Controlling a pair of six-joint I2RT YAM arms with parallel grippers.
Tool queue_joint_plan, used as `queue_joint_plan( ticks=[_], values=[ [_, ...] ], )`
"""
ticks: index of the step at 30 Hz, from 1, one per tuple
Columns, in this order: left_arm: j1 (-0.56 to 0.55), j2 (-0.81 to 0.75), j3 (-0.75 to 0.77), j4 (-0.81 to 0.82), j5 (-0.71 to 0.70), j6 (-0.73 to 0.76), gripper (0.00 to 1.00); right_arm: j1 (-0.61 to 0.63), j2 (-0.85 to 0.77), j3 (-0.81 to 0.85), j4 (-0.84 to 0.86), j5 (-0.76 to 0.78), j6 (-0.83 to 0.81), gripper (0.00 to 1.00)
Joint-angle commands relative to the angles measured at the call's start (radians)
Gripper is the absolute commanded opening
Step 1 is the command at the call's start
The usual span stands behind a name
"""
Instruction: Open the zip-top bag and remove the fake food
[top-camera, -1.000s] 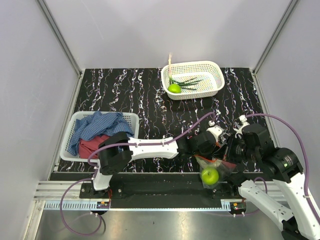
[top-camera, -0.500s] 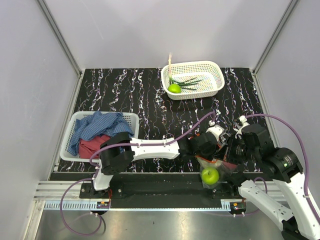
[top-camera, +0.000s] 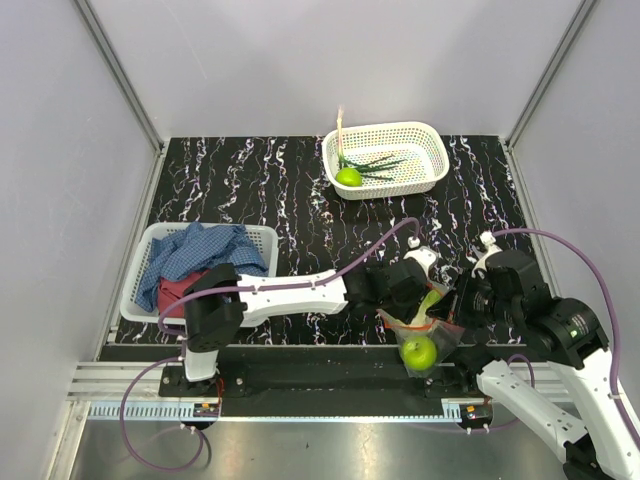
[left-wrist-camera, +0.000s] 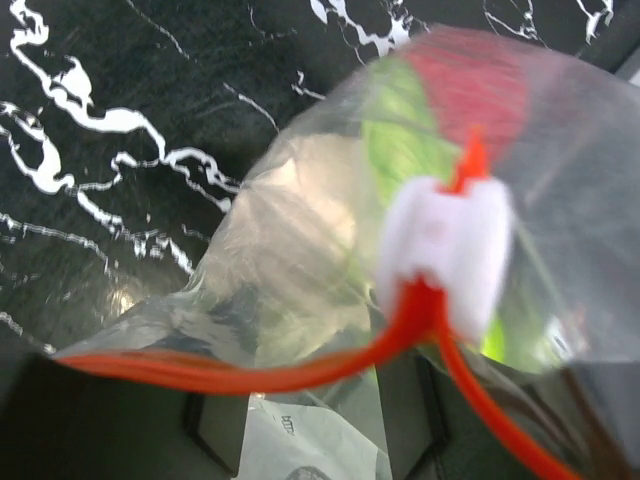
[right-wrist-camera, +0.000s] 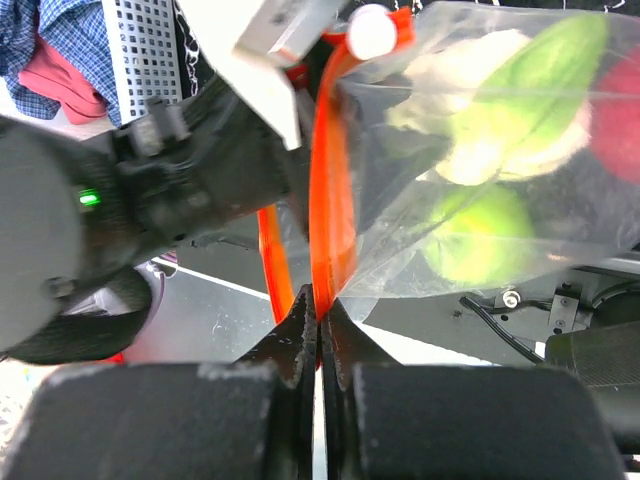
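Right wrist view: right claw (right-wrist-camera: 318, 315) pinched tight on the orange zip strip (right-wrist-camera: 328, 190) of the zip-top bag (right-wrist-camera: 400, 250), which sits at the near right edge of the surface (top-camera: 250, 190). Fake food inside: lime-green fruit (right-wrist-camera: 478, 245), pale cabbage-like piece (right-wrist-camera: 455, 75), red piece (right-wrist-camera: 618, 110). Left claw (top-camera: 408, 295) sits at the bag mouth by the white slider (left-wrist-camera: 445, 250); cannot tell its grip.

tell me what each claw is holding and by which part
Right claw is shut on the orange zip strip of the bag. Left claw is close to the strip's white slider, but whether it grips anything cannot be told.
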Motion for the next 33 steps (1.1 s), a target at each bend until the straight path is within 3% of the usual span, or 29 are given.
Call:
queue_joint_plan(
  ticks=[1, 17, 22, 26, 33],
  values=[
    [0.003, -0.088, 0.052, -0.046, 0.004, -0.023, 0.00, 0.007, -0.020, 0.015, 0.026, 0.008, -0.018, 0.00],
    [-0.011, -0.108, 0.046, -0.063, -0.047, -0.057, 0.00, 0.007, -0.014, 0.007, 0.048, -0.009, -0.020, 0.00],
    [-0.011, -0.084, 0.066, -0.057, -0.143, -0.003, 0.21, 0.007, -0.010, 0.004, 0.049, -0.017, -0.014, 0.00],
    [-0.011, -0.117, 0.078, -0.040, -0.205, 0.024, 0.28, 0.007, 0.003, 0.012, 0.037, -0.014, -0.018, 0.00],
    [-0.011, -0.114, 0.052, 0.009, -0.157, 0.058, 0.51, 0.007, 0.013, 0.016, 0.036, -0.008, -0.018, 0.00]
  ],
)
